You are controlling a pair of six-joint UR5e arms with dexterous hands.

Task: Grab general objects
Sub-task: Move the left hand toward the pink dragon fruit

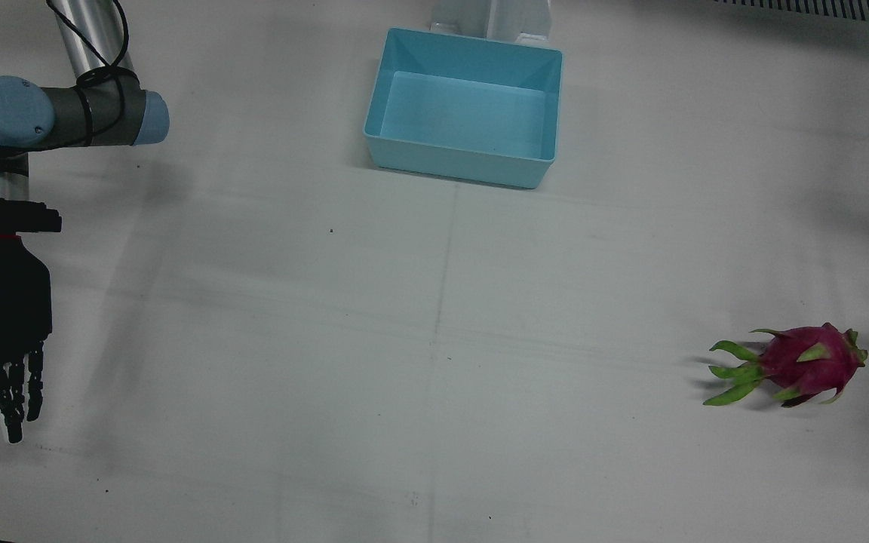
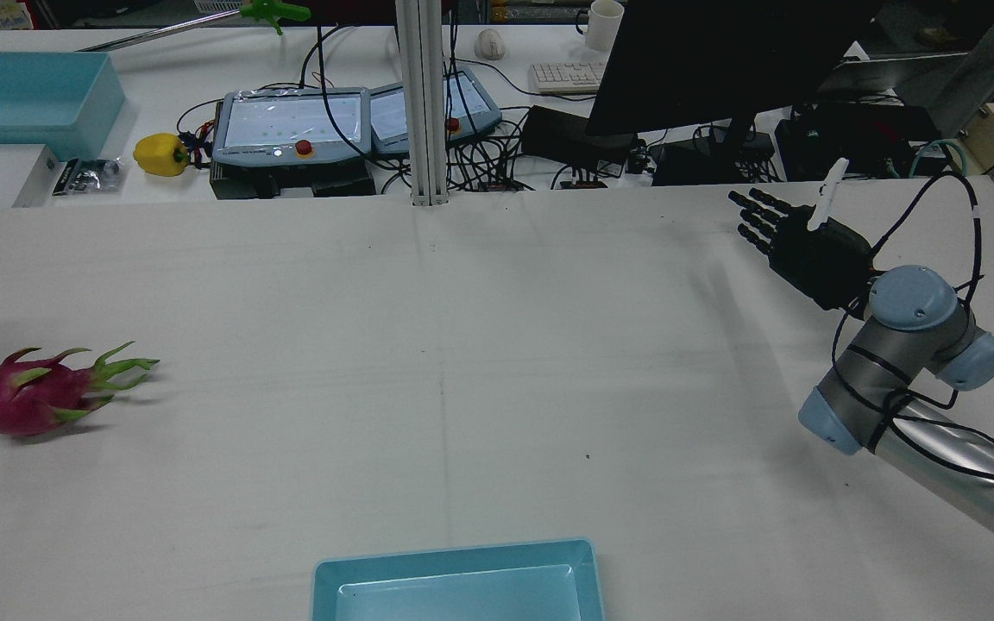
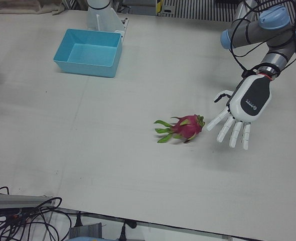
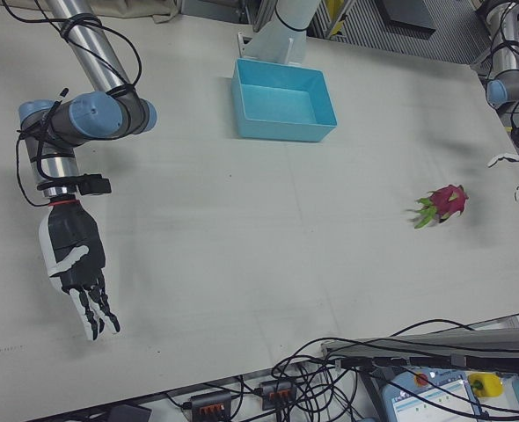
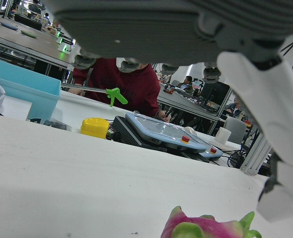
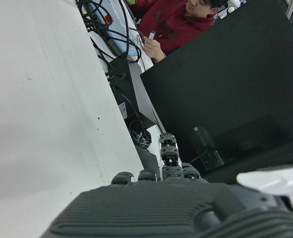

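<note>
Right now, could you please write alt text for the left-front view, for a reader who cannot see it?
A white robot left hand, open with fingers spread and pointing down, hovers just right of a pink dragon fruit with green scales that lies on a white table. An empty light blue bin stands near the table's far left edge.

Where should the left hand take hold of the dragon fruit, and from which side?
Probably around the thick red body of the dragon fruit, coming down from above. It lies on its side with thin green leaf tips toward the table's middle; those look too flimsy. The open left hand is beside its rounded end.
</note>
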